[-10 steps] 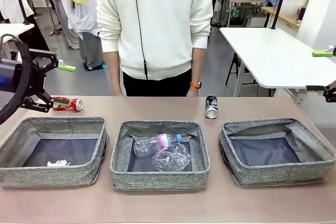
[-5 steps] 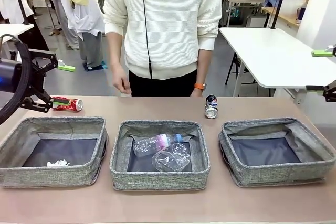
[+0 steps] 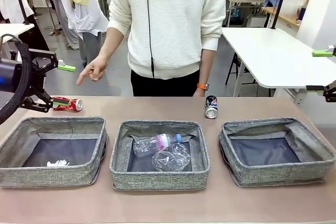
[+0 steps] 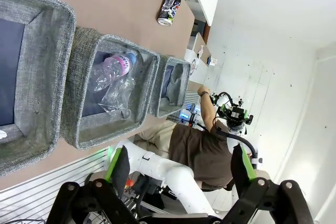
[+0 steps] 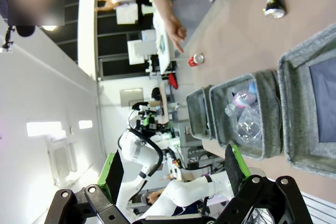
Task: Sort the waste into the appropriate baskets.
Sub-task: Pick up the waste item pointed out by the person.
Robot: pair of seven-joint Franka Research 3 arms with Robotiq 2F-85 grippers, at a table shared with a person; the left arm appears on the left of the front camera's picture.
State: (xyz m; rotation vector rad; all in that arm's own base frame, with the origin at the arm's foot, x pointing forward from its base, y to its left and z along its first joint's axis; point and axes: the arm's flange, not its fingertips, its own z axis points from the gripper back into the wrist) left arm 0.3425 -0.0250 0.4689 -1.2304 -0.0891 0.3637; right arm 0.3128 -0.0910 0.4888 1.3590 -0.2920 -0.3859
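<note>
Crushed red can (image 3: 67,104) lies behind left bin (image 3: 52,177), which holds crumpled paper (image 3: 58,163); bottle (image 3: 156,143) and cup (image 3: 173,157) lie in middle bin (image 3: 160,180); dark can (image 3: 211,107) on table behind, toward right bin (image 3: 278,174)

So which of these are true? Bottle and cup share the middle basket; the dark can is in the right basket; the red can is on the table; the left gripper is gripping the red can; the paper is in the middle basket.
1. The plastic bottle and clear cup share the middle basket. True.
2. The dark can is in the right basket. False: it is on the table, beyond the baskets.
3. The crushed red can is on the table. True.
4. The left gripper is gripping the red can. False: its jaws are open and hold nothing.
5. The crumpled paper is in the middle basket. False: it lies in the left basket.
</note>
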